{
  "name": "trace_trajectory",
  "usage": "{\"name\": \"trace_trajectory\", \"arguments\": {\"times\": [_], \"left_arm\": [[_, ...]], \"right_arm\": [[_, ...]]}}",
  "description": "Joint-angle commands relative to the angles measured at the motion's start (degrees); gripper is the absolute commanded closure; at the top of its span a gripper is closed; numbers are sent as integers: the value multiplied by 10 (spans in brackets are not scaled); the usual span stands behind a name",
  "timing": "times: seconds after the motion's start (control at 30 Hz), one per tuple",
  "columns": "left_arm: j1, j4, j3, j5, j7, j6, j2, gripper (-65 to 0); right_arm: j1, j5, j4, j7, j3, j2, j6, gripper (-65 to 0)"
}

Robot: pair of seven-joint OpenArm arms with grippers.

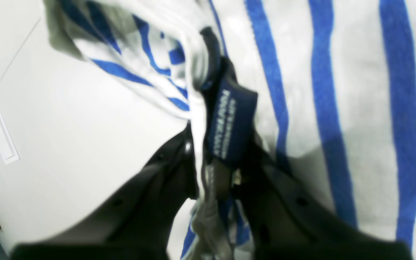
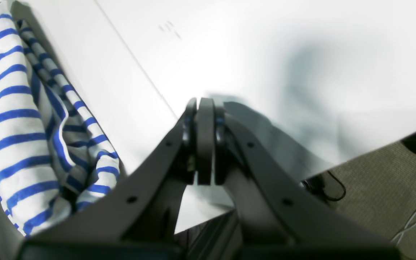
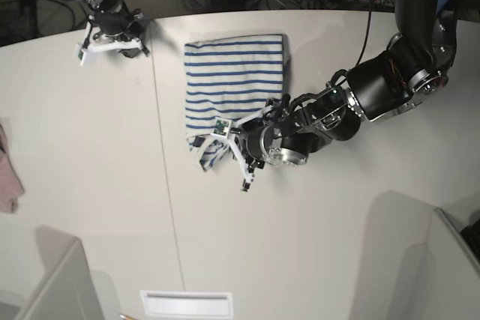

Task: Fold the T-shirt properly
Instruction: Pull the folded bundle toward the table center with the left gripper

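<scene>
Left black gripper (image 1: 211, 169) clamped on white blue-striped cotton T-shirt (image 3: 236, 80) at dark neck tag (image 1: 229, 122). Right black gripper (image 2: 205, 144) pressed closed, empty, above white table (image 2: 265, 54).

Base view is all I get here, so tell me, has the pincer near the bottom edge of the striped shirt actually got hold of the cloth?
Observer: Yes. The left wrist view shows the left pincer shut on bunched fabric of the T-shirt, right at its dark neck tag.
Operator: And the other pincer, up by the far corner?
Observer: The right pincer is shut with nothing between its fingers.
Operator: Is it touching the shirt?
Observer: No. In its own view the striped cloth lies off to one side, apart from it, with bare table beyond.
</scene>
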State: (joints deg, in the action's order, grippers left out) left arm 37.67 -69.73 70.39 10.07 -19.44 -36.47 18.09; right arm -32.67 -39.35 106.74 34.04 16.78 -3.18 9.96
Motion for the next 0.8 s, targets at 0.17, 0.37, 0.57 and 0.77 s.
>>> {"name": "trace_trajectory", "arguments": {"times": [0.17, 0.37, 0.57, 0.77], "left_arm": [[-1, 29, 8, -11, -6, -35, -1, 0], [21, 34, 8, -11, -6, -35, -2, 0], [30, 33, 8, -11, -6, -35, -3, 0], [41, 33, 7, -11, -9, -35, -13, -224]], "right_arm": [[7, -3, 8, -5, 1, 1, -6, 0], [11, -3, 8, -5, 1, 1, -6, 0], [19, -3, 8, -4, 1, 1, -6, 0], [19, -3, 8, -4, 0, 3, -6, 0]]}}
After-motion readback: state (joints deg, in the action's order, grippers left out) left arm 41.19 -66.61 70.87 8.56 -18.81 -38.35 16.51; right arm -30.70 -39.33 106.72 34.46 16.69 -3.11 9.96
